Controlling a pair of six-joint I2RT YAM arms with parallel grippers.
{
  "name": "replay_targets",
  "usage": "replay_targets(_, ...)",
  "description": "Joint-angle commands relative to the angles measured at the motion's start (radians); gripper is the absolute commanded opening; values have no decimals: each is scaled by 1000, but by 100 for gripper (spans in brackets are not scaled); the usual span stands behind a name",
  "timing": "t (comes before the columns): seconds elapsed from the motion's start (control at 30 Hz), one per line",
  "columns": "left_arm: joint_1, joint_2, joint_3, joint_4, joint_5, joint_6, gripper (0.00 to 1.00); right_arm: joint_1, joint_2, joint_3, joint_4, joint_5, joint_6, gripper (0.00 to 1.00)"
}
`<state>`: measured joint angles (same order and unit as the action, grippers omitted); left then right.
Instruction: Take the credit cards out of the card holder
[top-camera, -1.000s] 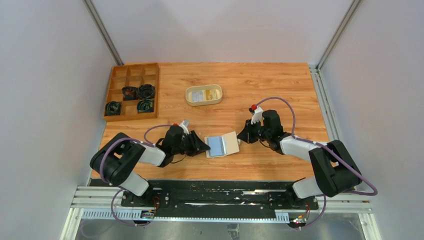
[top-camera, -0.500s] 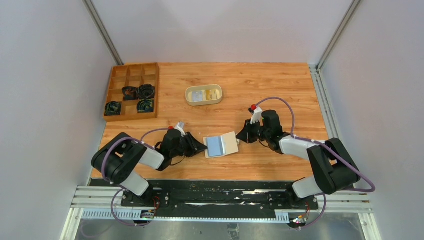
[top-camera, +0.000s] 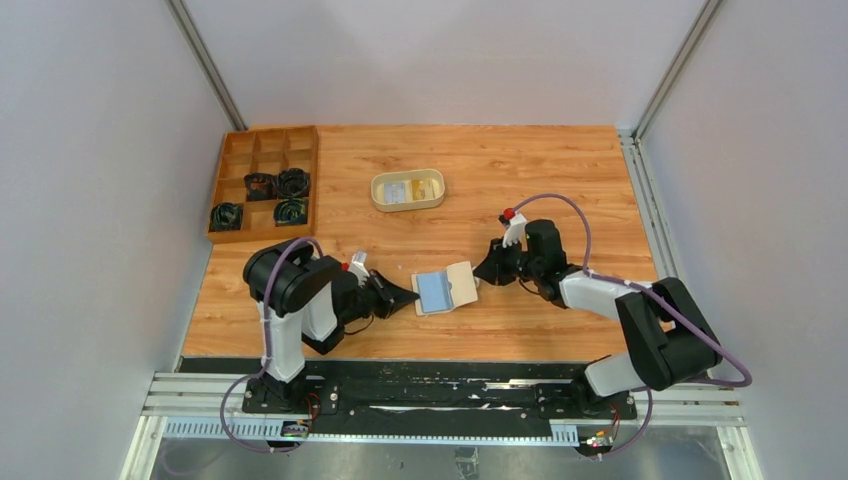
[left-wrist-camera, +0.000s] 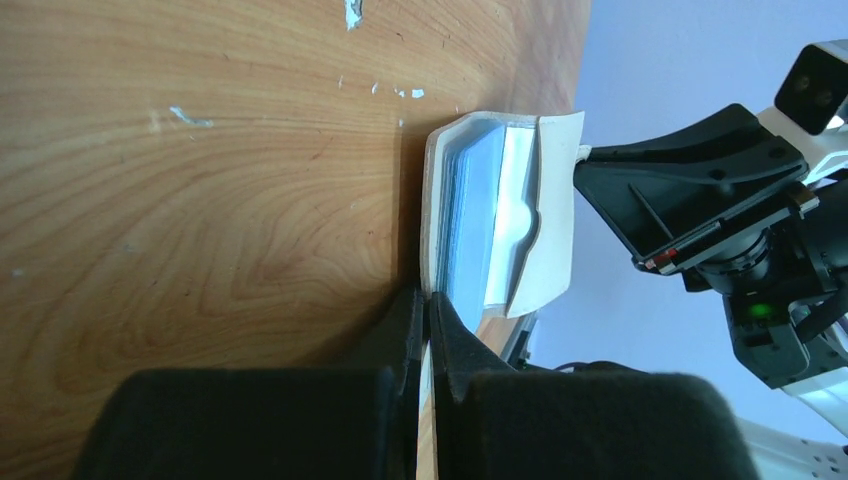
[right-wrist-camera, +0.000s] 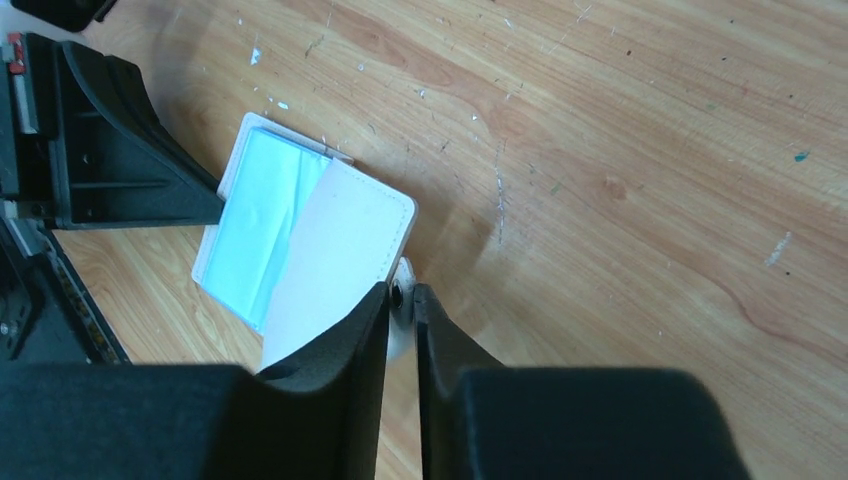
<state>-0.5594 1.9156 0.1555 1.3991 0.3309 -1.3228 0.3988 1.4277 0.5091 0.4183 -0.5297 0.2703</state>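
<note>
Left claw (top-camera: 411, 294) now pinches the card holder (top-camera: 445, 290), right claw is opening; left arm (top-camera: 287, 285) swung inward.

Wooden table (top-camera: 530, 160); pale grey walls (top-camera: 90, 150)

Card holder (top-camera: 445, 290) lies open on table (top-camera: 540, 160), near-centre, btwn both arms. L gripper (top-camera: 410, 295) at its left edge. R gripper (top-camera: 481, 274) at its right edge, on the tab. Tray (top-camera: 410, 208) sits behind holder, well apart, w/ credit cards (top-camera: 408, 190) in it. Compartment box (top-camera: 255, 236) at far-left corner. Coiled items (top-camera: 293, 182) in mid-row centre & right cells and near-row left & right cells.
</note>
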Motion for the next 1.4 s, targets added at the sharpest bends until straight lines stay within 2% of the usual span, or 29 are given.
replay_targets(0.0,-7,70,-21,144,24,-31,0,-5,-49,13,-55,-7,5,30)
replay_targets(0.13,-8,-20,-6,47,19,19,0,-3,-140,60,-133,34,-13,49)
replay_targets(0.23,-8,-138,29,-182,11,96,0,4,-203,118,-223,65,-41,62)
replay_targets(0.27,-10,-219,58,-295,-4,155,0,11,-219,149,-265,78,-65,75)
replay_targets(0.33,-19,-343,113,-598,-52,256,0,52,-239,222,-363,130,-104,80)
replay_targets(0.37,-20,-395,137,-698,-83,296,0,79,-238,255,-400,167,-118,81)
replay_targets(0.47,-21,-462,194,-858,-136,368,0,168,-184,328,-489,267,-118,83)
replay_targets(0.63,-22,-415,227,-880,-114,367,0,288,-24,407,-493,410,-16,84)
replay_targets(0.73,-21,-417,225,-880,-119,367,0,315,52,413,-440,406,79,82)
replay_targets(0.83,-21,-426,221,-881,-121,369,0,361,125,452,-430,415,99,80)
replay_targets(1.13,-22,-434,217,-881,-124,361,0,440,250,583,-544,511,112,80)
replay_targets(1.37,-21,-444,213,-881,-122,355,0,455,349,678,-669,604,151,84)
